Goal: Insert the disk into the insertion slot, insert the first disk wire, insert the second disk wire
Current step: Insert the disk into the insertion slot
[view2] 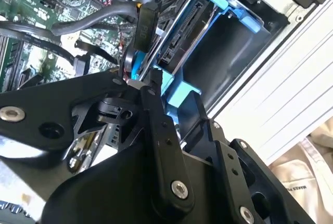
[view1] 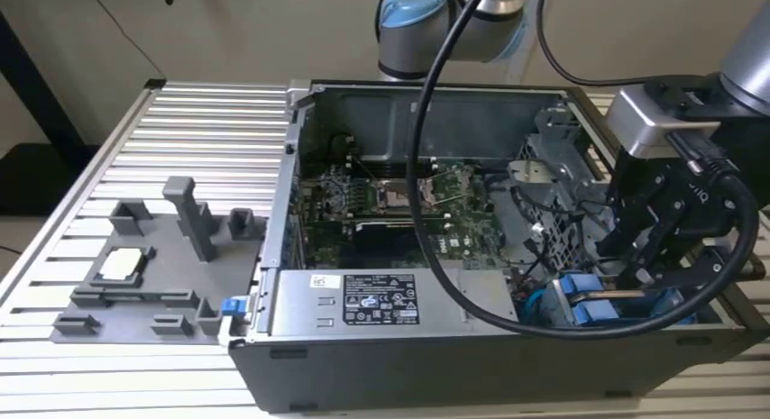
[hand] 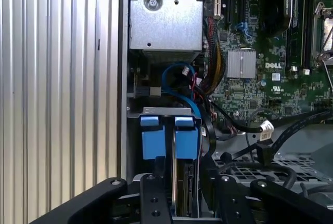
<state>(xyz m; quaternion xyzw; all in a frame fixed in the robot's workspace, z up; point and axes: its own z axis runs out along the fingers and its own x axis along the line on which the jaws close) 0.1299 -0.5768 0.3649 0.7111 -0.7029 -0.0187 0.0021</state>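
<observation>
Exterior view: gripper [view1: 640, 277] low over the disk [view1: 590, 304] inside an open computer case [view1: 361, 378].
First wrist view shows the disk edge-on in the insertion slot [hand: 169, 112], by blue tabs [hand: 186, 140]; whether the gripper clasps it cannot be told. A white printed label [view1: 380, 298] marks the grey power box [view1: 472, 302]; the case sits on a ribbed metal table [view1: 180, 122].

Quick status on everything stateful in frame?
computer case: open, side panel off.
disk: sitting in the insertion slot, port edge exposed.
gripper: down at the slot.
black wire connector: beside the disk's ports, mating unclear.
</observation>
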